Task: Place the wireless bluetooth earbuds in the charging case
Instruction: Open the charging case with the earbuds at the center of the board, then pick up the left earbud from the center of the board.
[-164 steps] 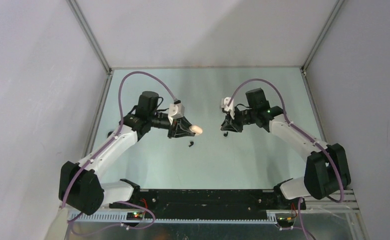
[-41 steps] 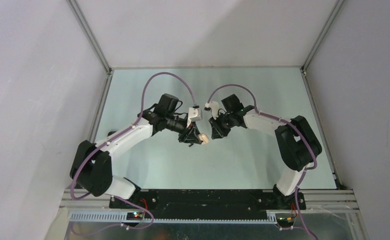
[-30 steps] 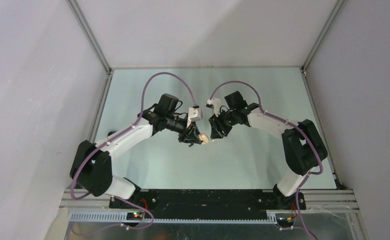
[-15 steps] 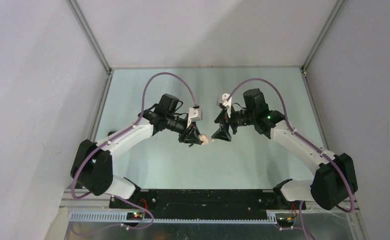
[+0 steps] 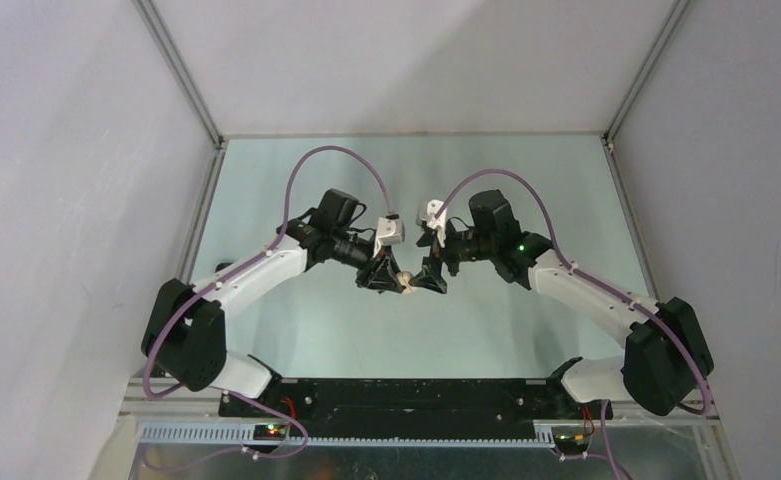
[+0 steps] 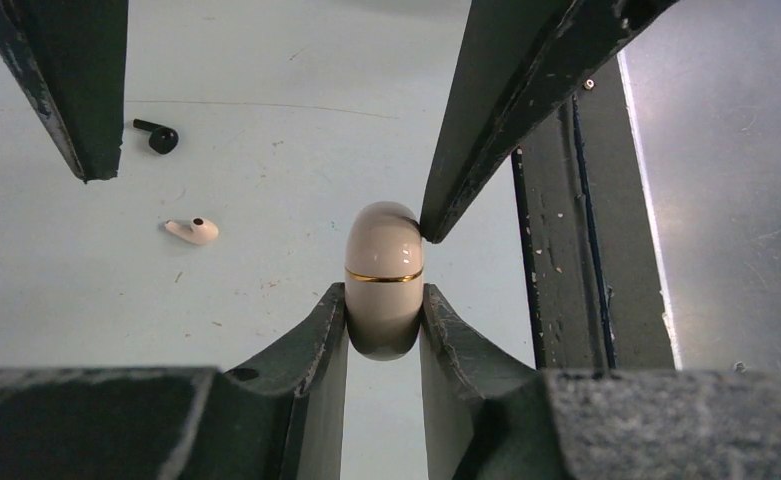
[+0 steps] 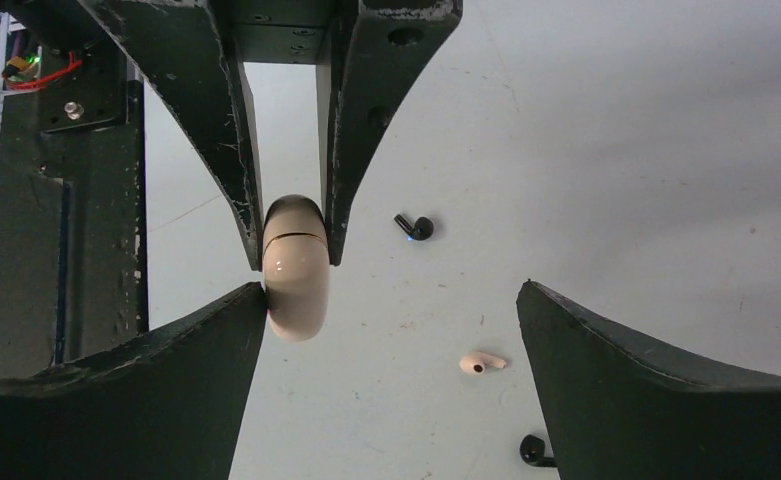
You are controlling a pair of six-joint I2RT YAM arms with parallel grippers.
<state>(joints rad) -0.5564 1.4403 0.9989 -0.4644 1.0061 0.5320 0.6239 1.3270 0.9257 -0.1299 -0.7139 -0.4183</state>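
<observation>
A: Left gripper (image 6: 384,297) clamped hard on the closed cream charging case (image 6: 384,240). Right gripper (image 7: 391,288) gaping, empty; one finger (image 6: 496,110) touches the case's far end.
B: The rest?
A: Cream earbud (image 7: 481,364), black earbud (image 7: 414,228) loose on the table (image 7: 666,150). Lid first, I judge: catch above the gold seam (image 6: 384,276), pry gently.

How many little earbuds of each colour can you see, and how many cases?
black earbuds: 2
cream earbuds: 1
charging case: 1
Total: 4 things
</observation>
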